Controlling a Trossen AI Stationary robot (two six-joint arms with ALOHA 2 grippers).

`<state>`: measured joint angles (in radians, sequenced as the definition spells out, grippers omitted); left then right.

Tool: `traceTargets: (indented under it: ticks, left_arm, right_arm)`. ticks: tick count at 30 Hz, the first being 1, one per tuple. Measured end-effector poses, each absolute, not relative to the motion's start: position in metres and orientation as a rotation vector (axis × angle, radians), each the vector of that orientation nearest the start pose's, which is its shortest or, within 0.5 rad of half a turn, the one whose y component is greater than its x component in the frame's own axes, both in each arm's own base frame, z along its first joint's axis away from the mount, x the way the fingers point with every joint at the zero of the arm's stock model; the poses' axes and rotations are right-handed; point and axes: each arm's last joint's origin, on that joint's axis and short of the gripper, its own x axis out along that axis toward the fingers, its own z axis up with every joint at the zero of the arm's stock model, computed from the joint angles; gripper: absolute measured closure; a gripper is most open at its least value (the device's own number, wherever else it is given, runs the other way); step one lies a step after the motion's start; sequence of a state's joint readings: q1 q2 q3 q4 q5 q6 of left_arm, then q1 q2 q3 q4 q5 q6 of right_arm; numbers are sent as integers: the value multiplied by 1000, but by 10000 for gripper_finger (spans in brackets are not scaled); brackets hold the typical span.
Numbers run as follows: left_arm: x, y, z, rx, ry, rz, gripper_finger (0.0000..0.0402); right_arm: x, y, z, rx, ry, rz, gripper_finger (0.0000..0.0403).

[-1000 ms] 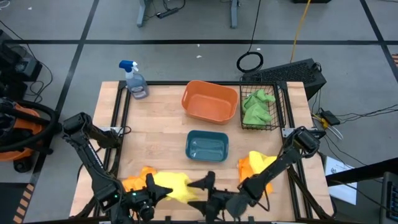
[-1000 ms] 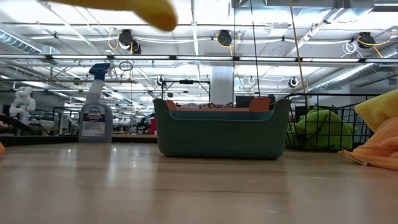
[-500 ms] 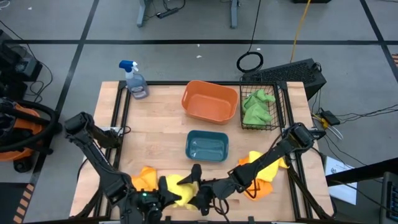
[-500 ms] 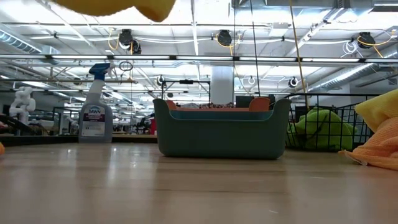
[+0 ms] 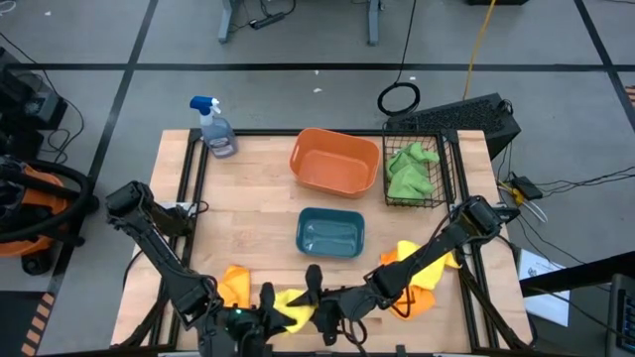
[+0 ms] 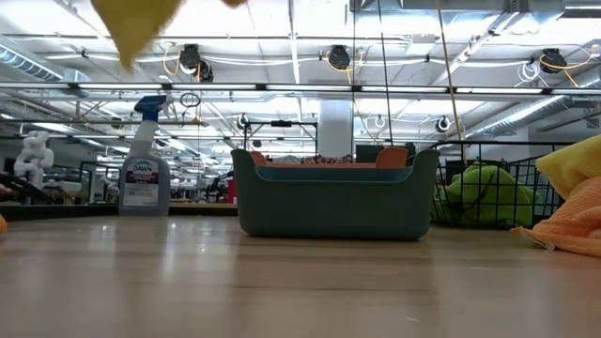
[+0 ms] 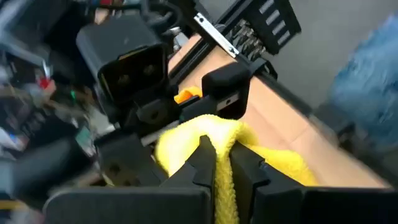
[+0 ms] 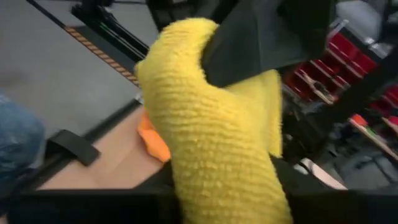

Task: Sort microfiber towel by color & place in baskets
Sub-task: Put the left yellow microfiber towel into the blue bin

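Tray [image 5: 330, 235] before tub [image 5: 335, 161]

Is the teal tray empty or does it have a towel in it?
Empty: the high view shows only the bare bottom of the teal tray.

Both arms are reaching high over the near edge of the counter, their grippers meeting close together in the middle. The left gripper [image 5: 266, 315] is pinching a yellow towel [image 5: 291, 305] between its closed fingers [image 7: 203, 163]. The right gripper [image 5: 316, 307] is facing it just beside, its fingers clamping the same towel.
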<state>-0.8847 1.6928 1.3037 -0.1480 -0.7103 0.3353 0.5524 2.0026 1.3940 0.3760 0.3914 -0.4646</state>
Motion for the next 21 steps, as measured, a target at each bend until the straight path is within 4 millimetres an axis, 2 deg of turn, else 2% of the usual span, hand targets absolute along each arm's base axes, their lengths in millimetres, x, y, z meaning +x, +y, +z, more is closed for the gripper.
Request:
traceTargets:
  ticks: [3, 5, 11, 14, 17, 21]
  left_arm:
    - [255, -280, 282, 589, 362, -177, 346]
    - [254, -279, 281, 539, 373, -156, 314]
    - [245, -285, 280, 474, 371, -104, 180]
    - [237, -291, 280, 485, 363, -101, 122]
    - [228, -296, 281, 498, 345, -89, 85]
    - [217, -302, 285, 536, 308, -5, 69]
  right_arm:
    - [395, 230, 230, -601, 192, 130, 367]
    - [393, 231, 230, -622, 203, 80, 389]
    - [388, 232, 229, -689, 249, -102, 367]
    - [382, 237, 227, -737, 287, -183, 370]
    - [376, 241, 225, -779, 322, -261, 382]
    - [368, 245, 227, -832, 346, -383, 387]
